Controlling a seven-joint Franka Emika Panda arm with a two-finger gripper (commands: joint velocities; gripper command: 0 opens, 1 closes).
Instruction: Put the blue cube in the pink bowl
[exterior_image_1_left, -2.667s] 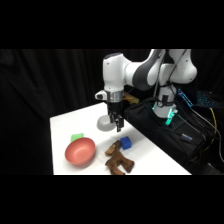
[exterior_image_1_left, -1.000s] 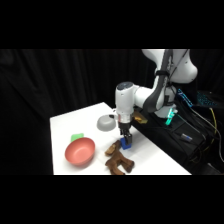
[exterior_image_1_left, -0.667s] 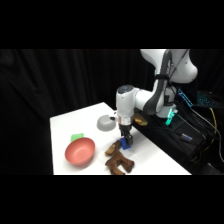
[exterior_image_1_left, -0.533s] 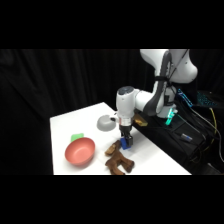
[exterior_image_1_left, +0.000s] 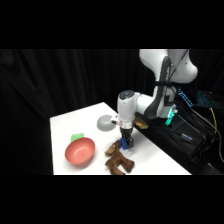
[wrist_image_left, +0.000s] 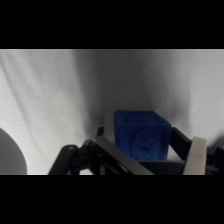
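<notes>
The blue cube sits on the white table, filling the lower middle of the wrist view. My gripper is down around it and open, with one dark finger close on the cube's right and the other just off its left face. In the side view the gripper stands upright at table level, and a good part of the blue cube shows at its tips. The pink bowl lies to the left near the table's front edge, upright and holding nothing.
A brown plush toy lies right in front of the gripper. A small green block sits behind the pink bowl, and a grey dome-shaped bowl is farther back. Black equipment with cables borders the table's right side.
The arm swung right from mid-table and came down over the blue cube. Over the last second it has still been sinking a little there.
</notes>
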